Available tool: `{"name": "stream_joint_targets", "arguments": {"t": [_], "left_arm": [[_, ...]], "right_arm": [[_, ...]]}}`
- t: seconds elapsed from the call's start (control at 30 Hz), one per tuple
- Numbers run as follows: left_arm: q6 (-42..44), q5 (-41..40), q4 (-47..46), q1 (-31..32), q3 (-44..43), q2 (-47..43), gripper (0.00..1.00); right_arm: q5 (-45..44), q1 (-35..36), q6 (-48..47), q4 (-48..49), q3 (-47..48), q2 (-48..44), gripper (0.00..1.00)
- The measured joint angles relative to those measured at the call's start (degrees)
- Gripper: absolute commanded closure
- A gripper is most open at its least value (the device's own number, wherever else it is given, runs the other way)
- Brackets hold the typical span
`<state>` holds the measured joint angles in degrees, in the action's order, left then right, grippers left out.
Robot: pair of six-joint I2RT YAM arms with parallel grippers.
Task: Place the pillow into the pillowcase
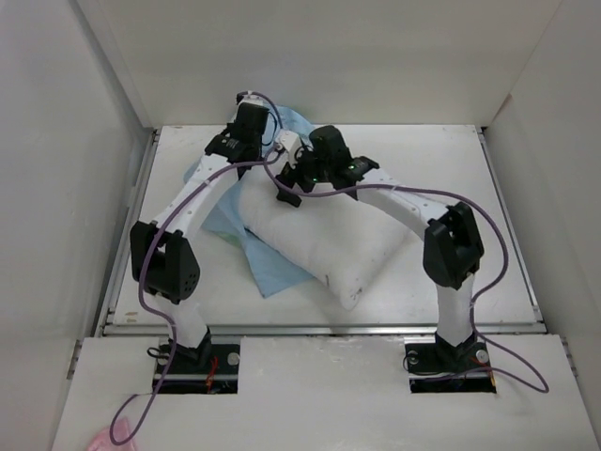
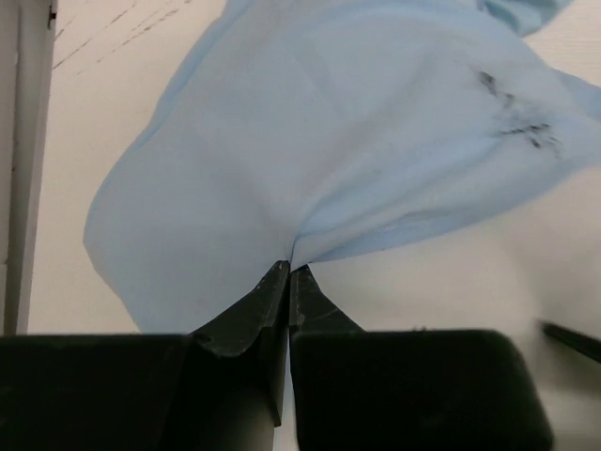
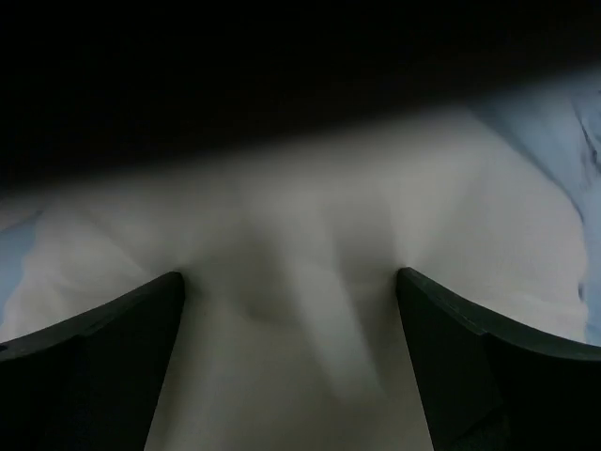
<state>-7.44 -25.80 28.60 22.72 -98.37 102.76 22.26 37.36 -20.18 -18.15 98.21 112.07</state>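
Observation:
The plump white pillow [image 1: 333,240] lies slanted across the middle of the table, on top of the light blue pillowcase [image 1: 274,271], which sticks out at its near left and far side. My left gripper [image 1: 255,127] hangs over the far left part of the pillowcase [image 2: 282,141]. In the left wrist view it [image 2: 289,270] is shut, pinching a raised fold of the blue cloth at its tips. My right gripper [image 1: 287,188] sits on the pillow's far left end. Its jaws [image 3: 291,282] stand wide open, pressed against the white pillow [image 3: 300,319] with pillowcase [image 3: 563,141] at the right edge.
White walls close in the table [image 1: 451,169] on the left, back and right. A metal rail [image 2: 19,188] runs along the table's left edge, close to the pillowcase. Dark smudges [image 2: 516,117] mark the blue cloth. A pink object [image 1: 105,440] lies by the left base.

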Motion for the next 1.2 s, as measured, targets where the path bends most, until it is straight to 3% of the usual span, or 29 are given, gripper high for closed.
{"name": "stream_joint_targets", "arguments": {"t": [0.03, 0.07, 0.1, 0.2, 0.4, 0.47, 0.67, 0.9, 1.03, 1.13, 1.17, 1.2], "left_arm": [[0.4, 1.1, -0.6, 0.5, 1.2, -1.6, 1.00], [0.8, 2.0, -1.1, 0.8, 2.3, -3.0, 1.00], [1.3, 2.8, -1.2, 1.0, 3.0, -4.0, 1.00], [1.2, 4.4, -2.1, 0.5, 4.7, -6.1, 1.00], [1.0, 11.0, -4.4, 2.9, 6.2, -9.3, 1.00], [1.0, 14.2, -5.4, 6.1, 6.1, -10.3, 1.00], [0.9, 21.2, -8.2, 18.7, 4.3, -13.7, 1.00], [-4.9, 28.5, -11.5, 25.5, 9.2, -18.9, 1.00], [-9.2, 30.6, -14.3, 27.1, 18.9, -21.6, 1.00], [-11.5, 30.4, -15.7, 27.1, 23.3, -21.6, 1.00], [-12.0, 30.2, -16.3, 26.9, 24.1, -21.7, 1.00], [-12.5, 29.6, -16.8, 26.9, 24.9, -21.8, 1.00]], "right_arm": [[0.0, 0.5, 0.5, 1.5, 1.1, 2.1, 0.36], [0.1, 0.9, 0.7, 3.3, 1.8, 3.8, 0.80], [-0.1, 1.2, 1.2, 5.2, 2.2, 5.2, 1.00], [-2.5, 1.2, 7.8, 11.9, 1.0, 6.4, 1.00], [-9.4, -1.2, 24.0, 34.9, -20.3, -5.3, 1.00], [-14.2, -1.4, 28.4, 43.2, -28.9, -12.1, 1.00], [-27.3, -1.0, 34.5, 57.8, -41.0, -20.2, 1.00], [-49.1, 2.6, 41.0, 78.2, -48.4, -17.9, 1.00], [-61.3, 3.0, 43.0, 83.9, -48.3, -13.0, 1.00], [-65.9, 3.0, 43.6, 84.5, -45.6, -9.3, 1.00], [-66.0, 2.9, 43.8, 83.9, -44.8, -8.4, 0.96], [-65.9, 2.8, 44.0, 83.2, -44.4, -8.0, 0.75]]}}
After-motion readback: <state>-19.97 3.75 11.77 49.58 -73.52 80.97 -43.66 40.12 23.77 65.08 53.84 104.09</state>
